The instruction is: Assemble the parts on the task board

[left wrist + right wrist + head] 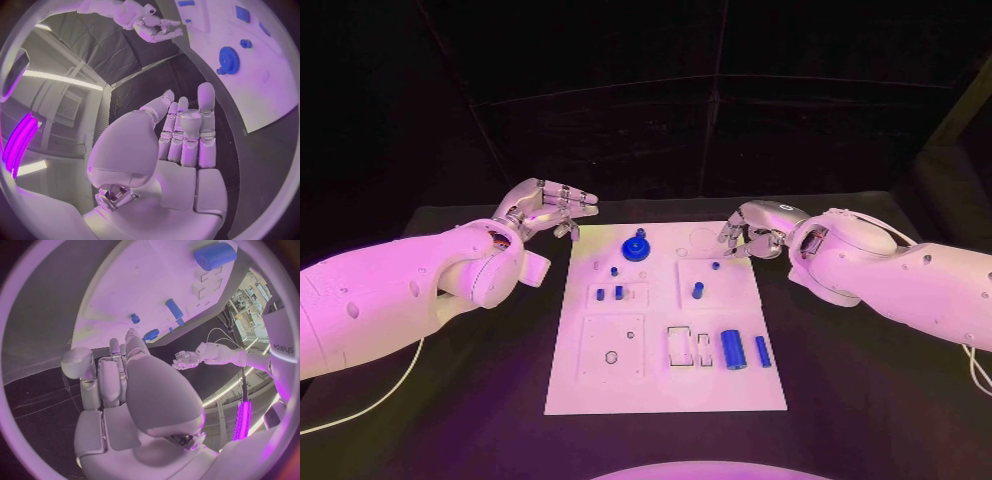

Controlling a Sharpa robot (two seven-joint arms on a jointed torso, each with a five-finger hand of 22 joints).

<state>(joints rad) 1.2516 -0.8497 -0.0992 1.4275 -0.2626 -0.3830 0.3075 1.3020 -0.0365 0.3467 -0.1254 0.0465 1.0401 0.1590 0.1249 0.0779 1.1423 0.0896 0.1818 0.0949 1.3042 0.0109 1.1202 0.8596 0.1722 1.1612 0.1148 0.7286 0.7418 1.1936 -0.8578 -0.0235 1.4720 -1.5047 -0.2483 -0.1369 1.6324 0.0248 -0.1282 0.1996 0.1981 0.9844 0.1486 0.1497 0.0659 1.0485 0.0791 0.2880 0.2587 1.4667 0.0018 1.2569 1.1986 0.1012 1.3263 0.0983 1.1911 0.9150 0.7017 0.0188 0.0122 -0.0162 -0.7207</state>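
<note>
Hovering over the black table (877, 400), both hands hold nothing. The left hand (545, 208) hangs just beside the far left corner of the task board (661, 385), its fingers (206, 115) stretched out and a little apart, so it is open. The right hand (754, 228) hangs at the far right corner of the board, above its edge; its fingers (115, 347) lie side by side and reach toward the board, and I see no part between them.

On the white board I count these blue parts. One round gear (636, 247) stands at the far end, between the two hands, with a small separate part just behind it. Near it there is one small peg (615, 270), and below it two short pieces (609, 293) stand close together in a recessed square. On the right side there is one tiny peg (714, 265) and one short cylinder (698, 290). At the near end one thick cylinder (731, 349) and one thin cylinder (763, 351) lie side by side, apart from each other.
</note>
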